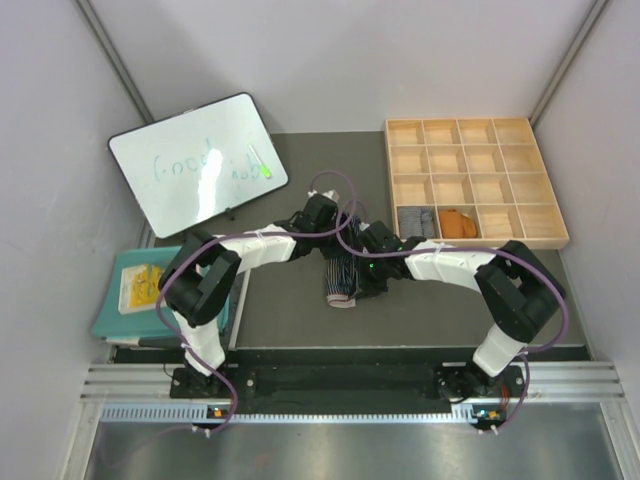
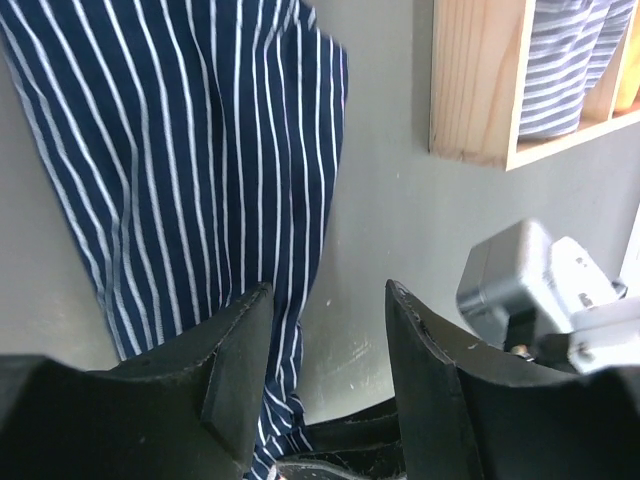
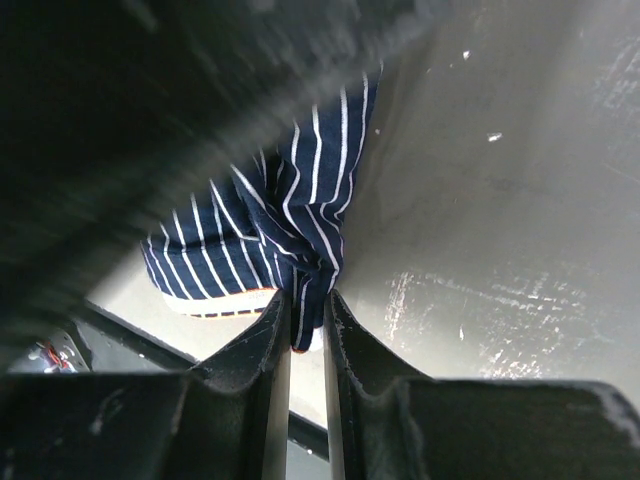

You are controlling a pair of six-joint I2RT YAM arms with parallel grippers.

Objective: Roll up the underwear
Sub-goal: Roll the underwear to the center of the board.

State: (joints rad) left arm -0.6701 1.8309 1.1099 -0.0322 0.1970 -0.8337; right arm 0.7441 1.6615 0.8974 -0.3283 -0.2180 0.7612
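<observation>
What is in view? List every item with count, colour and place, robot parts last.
navy underwear: one, navy with white stripes, centre of the grey mat
grey underwear: one, grey, tray's near row, leftmost compartment
orange underwear: one, rust-orange, the compartment to its right
tray: one, pale wood, far right, other compartments empty
whiteboard: one, white with a dark rim, far left
grey mat: one, dark grey, table centre
teal mat: one, teal, left edge
yellow item: one, yellow, on the teal mat
left gripper: one, black, open beside the navy underwear
right gripper: one, black, pinching a fold of it
</observation>
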